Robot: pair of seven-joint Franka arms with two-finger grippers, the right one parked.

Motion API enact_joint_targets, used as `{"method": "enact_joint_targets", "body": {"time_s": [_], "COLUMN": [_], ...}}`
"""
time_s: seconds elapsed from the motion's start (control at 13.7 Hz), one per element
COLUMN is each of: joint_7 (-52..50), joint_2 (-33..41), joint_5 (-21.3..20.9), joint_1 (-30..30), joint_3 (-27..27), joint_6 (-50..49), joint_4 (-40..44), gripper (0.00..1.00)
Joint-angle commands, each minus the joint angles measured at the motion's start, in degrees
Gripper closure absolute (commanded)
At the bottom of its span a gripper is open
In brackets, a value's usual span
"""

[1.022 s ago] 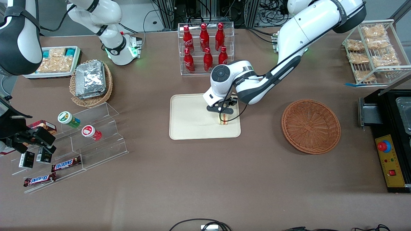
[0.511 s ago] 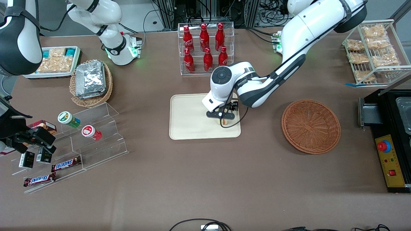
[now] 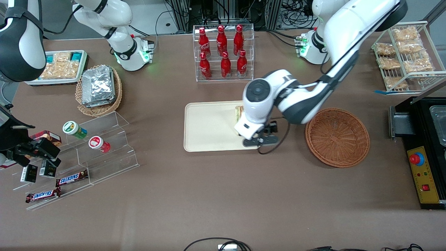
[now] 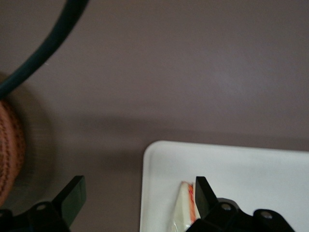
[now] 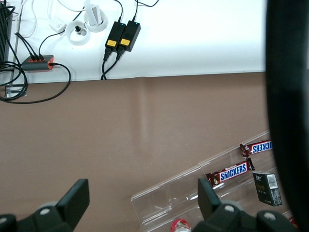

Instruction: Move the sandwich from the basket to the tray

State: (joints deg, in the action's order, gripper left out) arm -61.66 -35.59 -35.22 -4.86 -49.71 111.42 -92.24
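- The gripper (image 3: 261,141) is held over the tray's (image 3: 209,129) corner nearest the basket (image 3: 337,137), its fingers (image 4: 72,197) spread apart with nothing between them.
- The sandwich (image 3: 238,112) is seen on the tray, near the rim farther from the front camera, partly hidden by the arm.
- A strip of bare table (image 3: 289,146) is left between tray and basket.
- Bare tray floor lies toward the parked arm's end.
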Motion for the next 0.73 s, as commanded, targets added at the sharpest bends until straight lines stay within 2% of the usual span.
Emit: {"method": "enact_joint_targets", "body": {"time_s": [0.0, 0.29, 0.66], "joint_7": [-5.0, -4.6, -3.7], "joint_2": [3.3, 6.6, 7.3], "joint_5": [-0.2, 0.0, 0.1], "joint_1": [-3.1, -7.6, -11.0], "joint_3": [-0.1, -0.4, -0.6], "joint_6": [-2.9, -5.8, -9.2], "joint_4": [-0.6, 0.7, 2.0], "gripper": [0.0, 0.0, 0.0]}}
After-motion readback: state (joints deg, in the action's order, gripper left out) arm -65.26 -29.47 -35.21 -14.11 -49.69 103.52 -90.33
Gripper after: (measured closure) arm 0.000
